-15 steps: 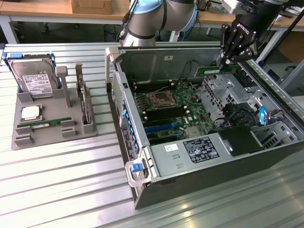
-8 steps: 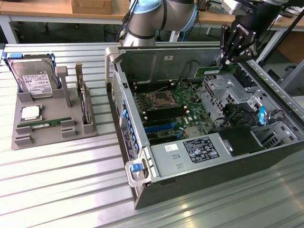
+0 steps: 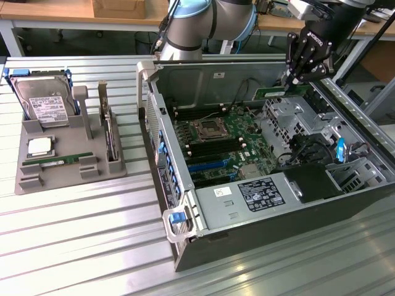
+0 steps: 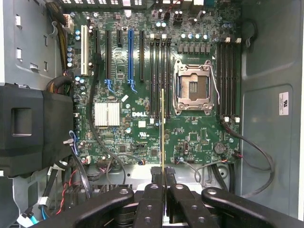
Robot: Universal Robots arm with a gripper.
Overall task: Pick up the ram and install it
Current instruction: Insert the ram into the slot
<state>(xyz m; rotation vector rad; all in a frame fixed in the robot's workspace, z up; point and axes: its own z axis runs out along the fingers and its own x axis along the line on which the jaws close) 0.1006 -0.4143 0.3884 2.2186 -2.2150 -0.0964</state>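
Wrist view: ram (image 4: 163, 128) in fingers (image 4: 153, 199), above case (image 4: 268, 57)

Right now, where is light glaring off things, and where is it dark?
Exterior view: light glares off the ribbed metal table in front, while the computer case has its outer wall in shade. Wrist view: the motherboard is evenly lit, the silver heatsink washes out white, and the gripper holding the ram looks dark.

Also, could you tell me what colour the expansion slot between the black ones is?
Blue; the expansion slot shows best in the wrist view.
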